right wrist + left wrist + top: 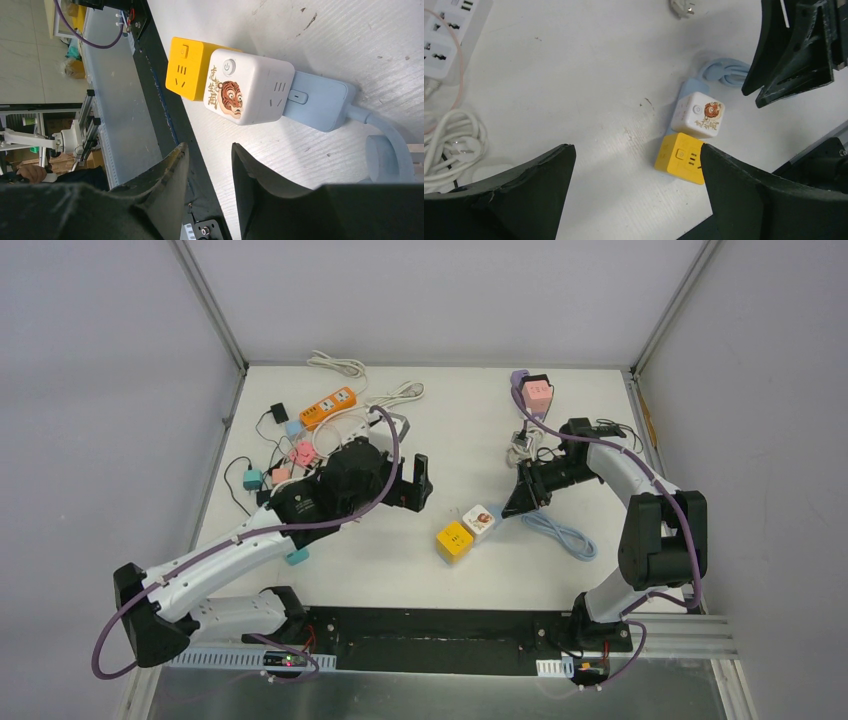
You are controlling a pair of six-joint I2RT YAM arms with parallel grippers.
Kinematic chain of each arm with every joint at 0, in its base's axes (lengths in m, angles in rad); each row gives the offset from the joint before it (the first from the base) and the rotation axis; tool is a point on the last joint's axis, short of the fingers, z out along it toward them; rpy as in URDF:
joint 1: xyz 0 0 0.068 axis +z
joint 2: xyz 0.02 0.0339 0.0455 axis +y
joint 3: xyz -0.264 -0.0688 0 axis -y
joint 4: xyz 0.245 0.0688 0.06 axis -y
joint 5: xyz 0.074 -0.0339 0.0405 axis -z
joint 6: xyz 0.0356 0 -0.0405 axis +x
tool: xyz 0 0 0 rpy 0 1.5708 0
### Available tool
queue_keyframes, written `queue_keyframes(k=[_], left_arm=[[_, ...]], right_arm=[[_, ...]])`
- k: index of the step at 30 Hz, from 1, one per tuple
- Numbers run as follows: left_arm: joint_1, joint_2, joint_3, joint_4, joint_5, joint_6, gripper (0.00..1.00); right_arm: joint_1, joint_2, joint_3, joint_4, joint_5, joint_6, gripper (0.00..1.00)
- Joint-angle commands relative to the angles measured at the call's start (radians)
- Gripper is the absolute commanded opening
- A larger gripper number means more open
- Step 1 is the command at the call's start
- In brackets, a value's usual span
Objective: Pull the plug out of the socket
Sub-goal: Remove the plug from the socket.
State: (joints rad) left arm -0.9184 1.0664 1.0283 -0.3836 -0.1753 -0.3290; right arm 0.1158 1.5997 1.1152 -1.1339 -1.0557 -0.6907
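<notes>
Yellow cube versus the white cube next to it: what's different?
The white cube carries a tiger print; the yellow cube is plain. The white cube sits nearer the cable end of the pale blue power strip under both; the yellow cube sits farther from it. Both are cube sockets with a button, touching.

The white counter [450, 420] carries a yellow cube socket [454, 540] touching a white cube socket [481, 519] near its middle. A pale blue power strip runs under both, its blue cable [560, 533] looped beside it. An orange power strip [329, 407], white cords [338, 364] and small coloured adapters [301, 453] crowd the far left. A pink cube [538, 392] sits toward the far right.
</notes>
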Motion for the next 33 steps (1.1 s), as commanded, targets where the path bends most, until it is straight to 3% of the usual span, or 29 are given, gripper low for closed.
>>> queue_keyframes(k=[1,11,22,33], left_arm=[[0.001,-0.023,-0.026,0.020,-0.014,-0.045,0.98],[-0.015,0.190,0.043,0.001,0.212,-0.143,0.92],[-0.221,0.444,0.229,-0.147,0.007,-0.052,0.89],[-0.278,0.624,0.387,-0.318,-0.094,-0.002,0.87]], right_arm=[[-0.008,-0.042,0.002,0.018,-0.031,-0.023,0.40],[-0.009,-0.047,-0.003,0.029,-0.026,-0.011,0.41],[-0.013,-0.049,-0.012,0.043,-0.017,0.003,0.41],[-0.016,-0.049,-0.014,0.047,-0.017,0.002,0.41]])
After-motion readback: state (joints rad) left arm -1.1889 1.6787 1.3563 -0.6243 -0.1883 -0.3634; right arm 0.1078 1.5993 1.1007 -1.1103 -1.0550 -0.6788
